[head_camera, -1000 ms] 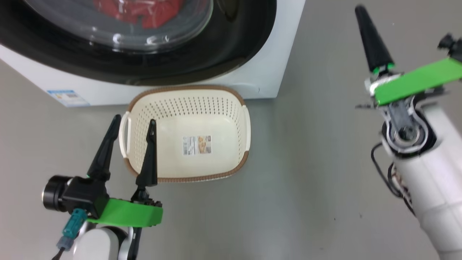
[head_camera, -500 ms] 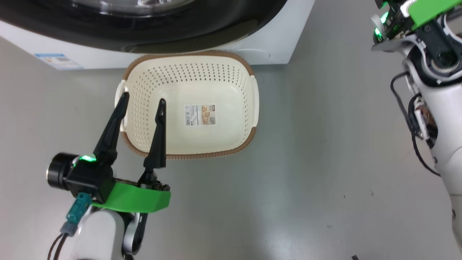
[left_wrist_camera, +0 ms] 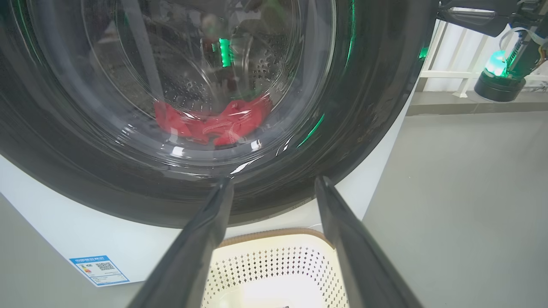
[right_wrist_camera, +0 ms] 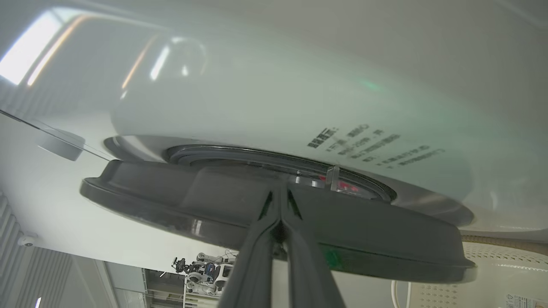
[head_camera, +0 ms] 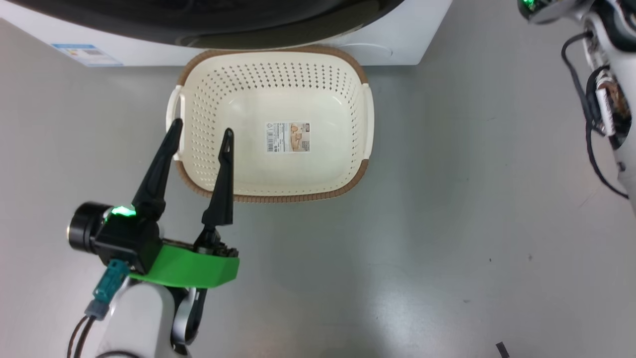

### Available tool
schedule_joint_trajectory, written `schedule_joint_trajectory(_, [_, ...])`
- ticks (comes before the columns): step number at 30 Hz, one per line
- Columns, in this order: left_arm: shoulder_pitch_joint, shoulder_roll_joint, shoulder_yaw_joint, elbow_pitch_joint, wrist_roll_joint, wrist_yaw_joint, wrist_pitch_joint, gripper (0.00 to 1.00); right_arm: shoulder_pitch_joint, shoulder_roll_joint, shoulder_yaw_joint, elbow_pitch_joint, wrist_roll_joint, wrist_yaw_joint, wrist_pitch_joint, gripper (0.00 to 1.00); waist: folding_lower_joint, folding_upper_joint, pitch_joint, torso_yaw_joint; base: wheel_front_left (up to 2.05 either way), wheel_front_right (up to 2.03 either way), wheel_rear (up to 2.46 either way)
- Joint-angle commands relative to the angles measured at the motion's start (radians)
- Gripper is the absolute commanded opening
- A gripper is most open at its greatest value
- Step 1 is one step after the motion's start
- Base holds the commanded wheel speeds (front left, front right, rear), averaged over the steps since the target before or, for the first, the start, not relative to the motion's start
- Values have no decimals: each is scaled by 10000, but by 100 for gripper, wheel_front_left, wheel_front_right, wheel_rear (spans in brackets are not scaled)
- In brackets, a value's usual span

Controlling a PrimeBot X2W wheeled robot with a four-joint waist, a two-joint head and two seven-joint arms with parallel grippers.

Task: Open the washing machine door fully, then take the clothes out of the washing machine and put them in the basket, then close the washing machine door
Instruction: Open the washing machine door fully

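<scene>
A: Looking down on bare grey floor [head_camera: 422, 223], with the basket [head_camera: 298, 198] sitting just under the tips of the left gripper [head_camera: 202, 128], close against the foot of the washing machine [head_camera: 397, 47].

B: Holding that left gripper spread wide and empty, hovering over the basket's near left corner. Seeing the clothes [left_wrist_camera: 214, 122] straight beyond its tips, lying red behind the glass of the washing machine door [left_wrist_camera: 376, 107].

A: Working on the first step, by the look of it: getting the door open.

B: Pressing the right gripper [right_wrist_camera: 280, 194] fingers tight together, nothing visibly between them, tips touching the door's dark rim edge-on. Not managing to tell whether cracked off the seal or sitting flush.

A: Calling next for hooking behind that rim and swinging it outward in a wide arc.

B: Minding the basket too, sitting right below the door; probably clearing it, but worth checking.
</scene>
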Motion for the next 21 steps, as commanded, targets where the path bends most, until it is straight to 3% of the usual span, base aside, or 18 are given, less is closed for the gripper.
schedule_joint_trajectory(1, [-129, 179, 223, -262, -57, 98, -49, 100, -229, 124, -32, -193, 39, -6, 95, 0, 0, 0, 103, 96, 0, 0, 0])
schedule_joint_trajectory(11, [-266, 179, 96, -290, -135, 170, -49, 100, -866, 91, -34, 263, -240, -6, 539, 0, 0, 0, 461, 351, 0, 0, 0])
schedule_joint_trajectory(21, [-405, 179, 98, -242, -153, 228, -49, 100, -905, 99, 102, -35, -308, -6, 1517, 0, 0, 0, 550, 272, 0, 0, 0])
